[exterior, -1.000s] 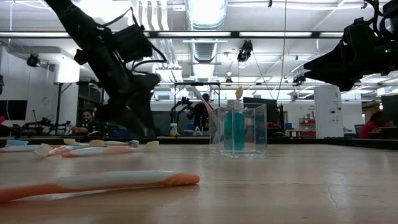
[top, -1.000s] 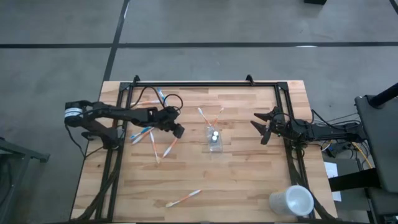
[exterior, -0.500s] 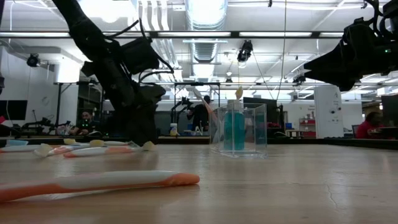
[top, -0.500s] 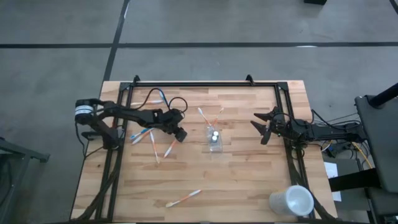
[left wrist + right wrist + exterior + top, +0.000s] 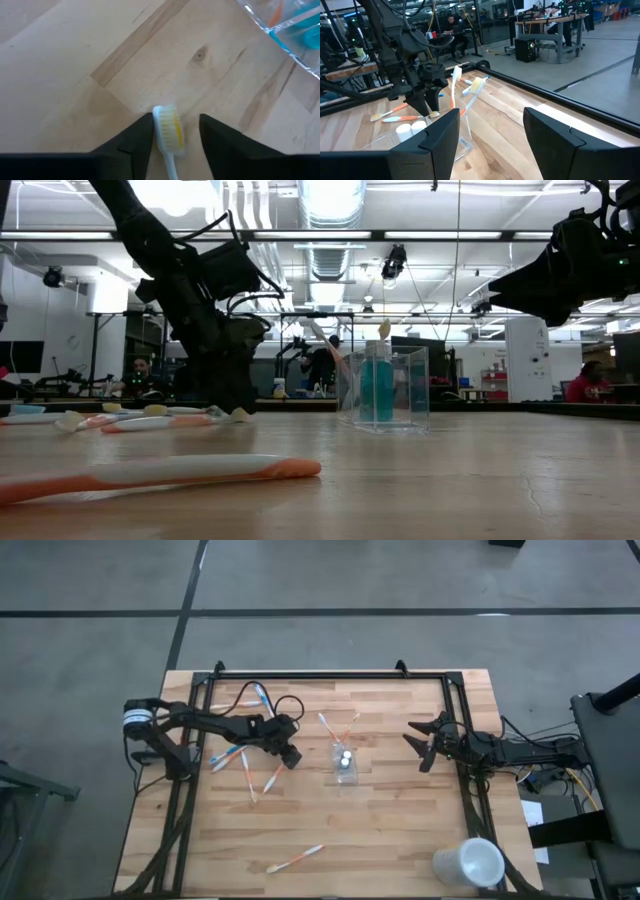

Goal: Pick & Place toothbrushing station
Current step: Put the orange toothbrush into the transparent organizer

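An orange-and-white toothbrush [image 5: 270, 780] lies flat on the wooden table, its yellow-bristled head [image 5: 169, 127] pointing toward the clear cup. My left gripper [image 5: 289, 756] is down at the table, slanting from above, its open fingers [image 5: 176, 119] on either side of that head. The clear plastic cup [image 5: 345, 765] stands mid-table and holds two blue bottles with white caps and two toothbrushes [image 5: 335, 726] that lean on its rim. My right gripper [image 5: 416, 746] waits open at the table's right side, level, facing the cup. My left gripper has one finger [image 5: 146, 125] right beside the side of the brush head [image 5: 159, 120]; I cannot tell whether it touches. The other finger [image 5: 210, 127] stands clear of the bristles. The brush lies on the table.
Several more toothbrushes [image 5: 226, 756] lie left of the gripper, one near the far rail [image 5: 258, 694] and one near the front edge [image 5: 296, 859]. A larger white cup [image 5: 468, 864] lies at the near right corner. A black frame [image 5: 330, 673] borders the table.
My left gripper has come down from above the table to the toothbrush's head, rolling slightly, and now stands at table height. The toothbrush and the cup have stayed in place.
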`<state>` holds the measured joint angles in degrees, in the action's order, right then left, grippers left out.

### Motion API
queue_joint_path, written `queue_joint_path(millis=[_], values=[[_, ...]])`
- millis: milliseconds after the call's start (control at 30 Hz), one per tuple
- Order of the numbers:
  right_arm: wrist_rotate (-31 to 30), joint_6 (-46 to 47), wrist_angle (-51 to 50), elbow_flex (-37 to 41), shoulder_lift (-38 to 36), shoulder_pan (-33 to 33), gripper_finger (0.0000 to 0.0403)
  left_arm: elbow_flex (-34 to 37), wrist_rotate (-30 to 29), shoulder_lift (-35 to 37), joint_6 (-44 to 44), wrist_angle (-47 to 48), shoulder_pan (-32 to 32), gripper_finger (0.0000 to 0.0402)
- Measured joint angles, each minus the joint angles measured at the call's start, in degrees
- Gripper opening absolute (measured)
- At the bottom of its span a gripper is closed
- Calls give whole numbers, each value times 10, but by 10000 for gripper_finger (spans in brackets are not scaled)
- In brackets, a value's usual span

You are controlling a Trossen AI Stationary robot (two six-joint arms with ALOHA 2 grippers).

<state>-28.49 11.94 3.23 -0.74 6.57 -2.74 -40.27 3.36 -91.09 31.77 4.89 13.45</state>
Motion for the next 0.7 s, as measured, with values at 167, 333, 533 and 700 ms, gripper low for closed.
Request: queue_joint_path(millis=[167, 333, 533, 700], values=[[0, 0, 0, 0, 0, 0, 215, 1, -9, 0, -4, 3, 1, 81], [0, 0, 0, 0, 0, 0, 215, 1, 1, 0, -4, 4, 0, 17], [0, 0, 0, 0, 0, 0, 215, 0, 9, 4, -3, -1, 0, 19], [0, 0, 0, 0, 0, 0, 215, -12, 11, 21, -3, 3, 0, 17]])
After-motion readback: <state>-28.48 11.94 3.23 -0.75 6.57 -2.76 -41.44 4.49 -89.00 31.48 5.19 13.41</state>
